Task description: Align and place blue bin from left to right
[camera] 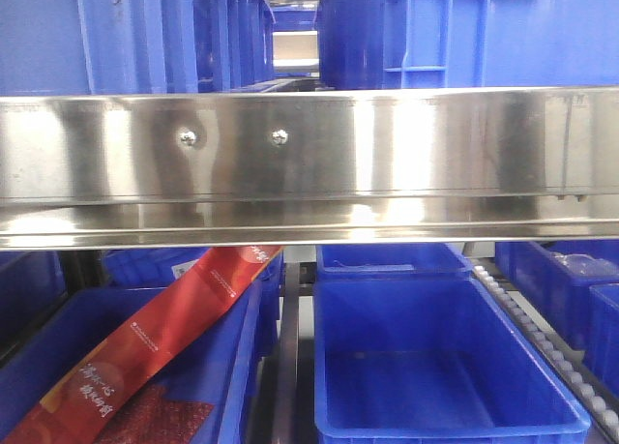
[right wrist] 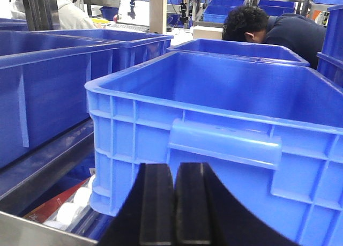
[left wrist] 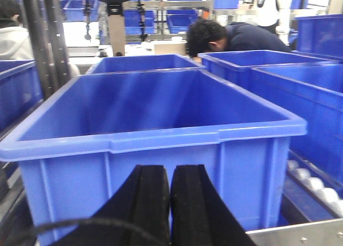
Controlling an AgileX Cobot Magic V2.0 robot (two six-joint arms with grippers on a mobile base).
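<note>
The blue bin (right wrist: pixel 225 128) fills the centre and right of your right wrist view, sitting on a roller shelf (right wrist: pixel 75 200) with its moulded handle lip (right wrist: pixel 225 141) facing you at mid-frame. It looks like rigid, ribbed plastic, empty inside and so probably light, but smooth-walled and likely slippery; take it by that handle lip or over the rim rather than the flat wall. Your right hand (right wrist: pixel 174 203), at the bottom centre, has its pads nearly together with only a slit between them, holding nothing. In the left wrist view another blue bin (left wrist: pixel 155 144) sits just ahead; your left hand (left wrist: pixel 170 208) is likewise almost closed and empty. The front view shows a steel rail (camera: pixel 309 163) across the middle.
</note>
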